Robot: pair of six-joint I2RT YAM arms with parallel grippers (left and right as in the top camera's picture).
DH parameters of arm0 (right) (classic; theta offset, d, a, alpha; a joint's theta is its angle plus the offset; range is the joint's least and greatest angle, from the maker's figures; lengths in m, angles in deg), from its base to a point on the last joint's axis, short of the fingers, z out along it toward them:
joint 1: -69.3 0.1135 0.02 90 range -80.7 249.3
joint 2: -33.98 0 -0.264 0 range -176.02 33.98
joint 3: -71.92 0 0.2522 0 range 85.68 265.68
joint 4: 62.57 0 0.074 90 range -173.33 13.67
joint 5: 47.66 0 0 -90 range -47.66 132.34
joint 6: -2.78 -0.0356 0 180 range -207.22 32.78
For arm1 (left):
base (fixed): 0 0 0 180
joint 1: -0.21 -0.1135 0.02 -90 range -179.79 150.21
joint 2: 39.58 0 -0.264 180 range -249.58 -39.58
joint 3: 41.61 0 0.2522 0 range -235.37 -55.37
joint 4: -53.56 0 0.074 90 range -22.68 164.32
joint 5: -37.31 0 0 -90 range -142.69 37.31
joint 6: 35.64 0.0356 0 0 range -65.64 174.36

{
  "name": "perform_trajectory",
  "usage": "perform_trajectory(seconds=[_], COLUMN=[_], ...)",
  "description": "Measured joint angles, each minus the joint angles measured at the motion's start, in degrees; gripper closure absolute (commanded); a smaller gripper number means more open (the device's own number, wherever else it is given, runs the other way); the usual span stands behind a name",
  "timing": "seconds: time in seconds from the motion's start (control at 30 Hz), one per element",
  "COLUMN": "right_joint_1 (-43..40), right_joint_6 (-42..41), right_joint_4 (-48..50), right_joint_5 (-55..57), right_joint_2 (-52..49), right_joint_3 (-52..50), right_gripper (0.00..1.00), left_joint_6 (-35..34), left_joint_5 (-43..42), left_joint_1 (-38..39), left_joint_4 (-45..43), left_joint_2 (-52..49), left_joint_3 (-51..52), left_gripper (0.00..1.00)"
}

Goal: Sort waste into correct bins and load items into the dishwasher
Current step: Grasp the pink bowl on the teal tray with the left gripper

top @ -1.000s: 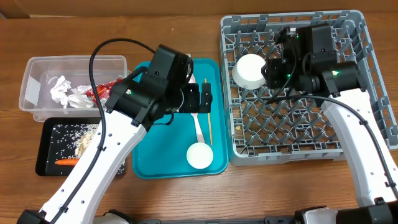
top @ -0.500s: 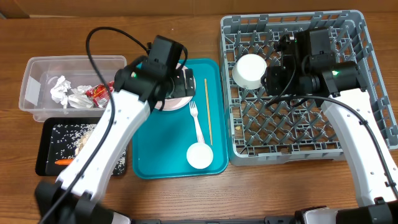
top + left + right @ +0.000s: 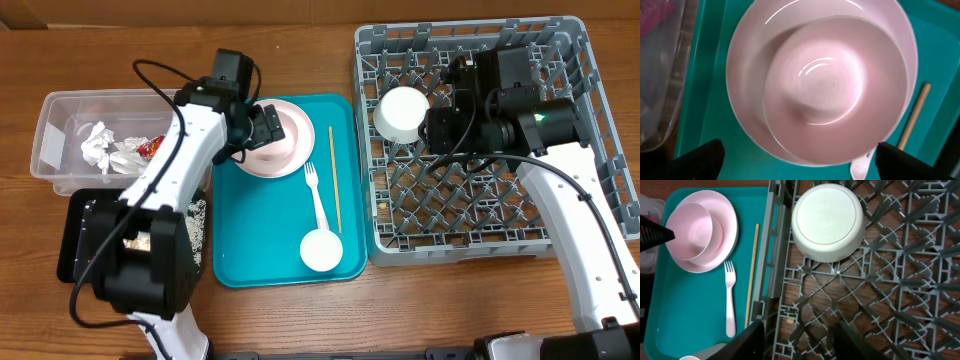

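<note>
- Hovering over the pink plate (image 3: 747,75) and the bowl stacked on it (image 3: 820,85), the left gripper (image 3: 802,156) has its jaws wide apart and empty.
- Right gripper (image 3: 802,342): jaws apart, holding nothing, above the dish rack (image 3: 470,200).
- Done: 1 white bowl (image 3: 400,113) upturned in the rack; napkins (image 3: 100,148) and wrapper (image 3: 152,148) in the clear tub (image 3: 50,150); rice (image 3: 110,212) and carrot (image 3: 105,261) in the black tray (image 3: 66,240).
- Left on the teal tray (image 3: 260,230): plate, stacked bowl, fork (image 3: 318,200), chopstick (image 3: 334,175), cup (image 3: 322,250).

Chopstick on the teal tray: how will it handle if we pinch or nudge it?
The chopstick looks thin, straight and stiff, so probably light and unlikely to flex. It lies flat on the smooth teal tray, so it may roll or skid toward the fork if nudged.
</note>
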Motion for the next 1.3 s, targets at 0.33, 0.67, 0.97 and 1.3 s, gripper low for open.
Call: perform_trajectory(seconds=[0.33,0.67,0.97,1.3], right_joint_1=[0.00,0.00,-0.02,-0.04], right_joint_6=[0.00,0.02,0.02,-0.15], right_joint_4=[0.00,0.00,0.24,1.27], right_joint_5=[0.00,0.00,0.00,-7.65], right_joint_2=[0.00,0.00,0.00,0.00], right_joint_3=[0.00,0.00,0.00,-0.02], right_gripper=[0.52,0.51,0.44,0.30], left_joint_6=[-0.46,-0.46,-0.33,0.04], left_joint_5=[0.00,0.24,0.46,0.90], left_joint_1=[-0.37,-0.37,-0.37,-0.24], left_joint_4=[-2.10,-2.69,-1.53,5.81], left_joint_2=[-5.57,-5.95,-5.95,-3.50], left_joint_3=[0.00,0.00,-0.09,-4.92], left_gripper=[0.54,0.94,0.96,0.96])
